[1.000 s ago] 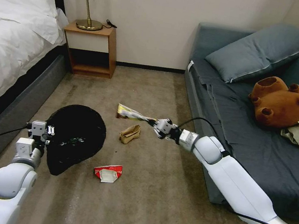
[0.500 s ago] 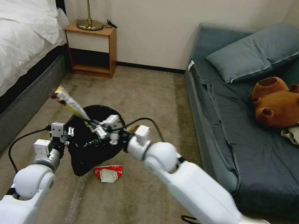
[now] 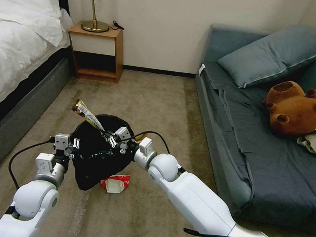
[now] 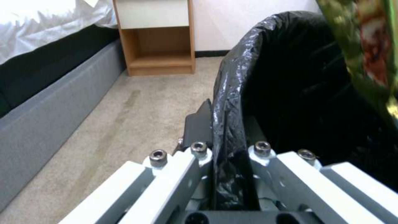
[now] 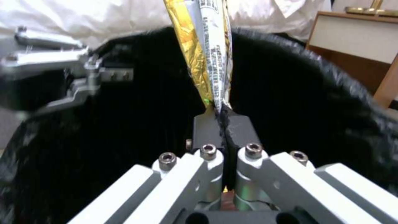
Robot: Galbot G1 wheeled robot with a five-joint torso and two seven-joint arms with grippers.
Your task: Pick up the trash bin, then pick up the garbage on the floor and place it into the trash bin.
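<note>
Gold wrapper [image 3: 87, 115] over black-lined bin [image 3: 95, 156], prob. still outside.

Head cam sits up high, looking forward and down over the carpet. Left wrist cam looks along its fingers, super close to the trash bin [image 4: 232, 93] rim. Right wrist cam points straight into the bin's mouth, equally close. All three share that bin.

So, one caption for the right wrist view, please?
Right gripper holds the wrapper over the bin.

Print on the snack wrapper [image 5: 215, 62] is too blurred to read.
</note>
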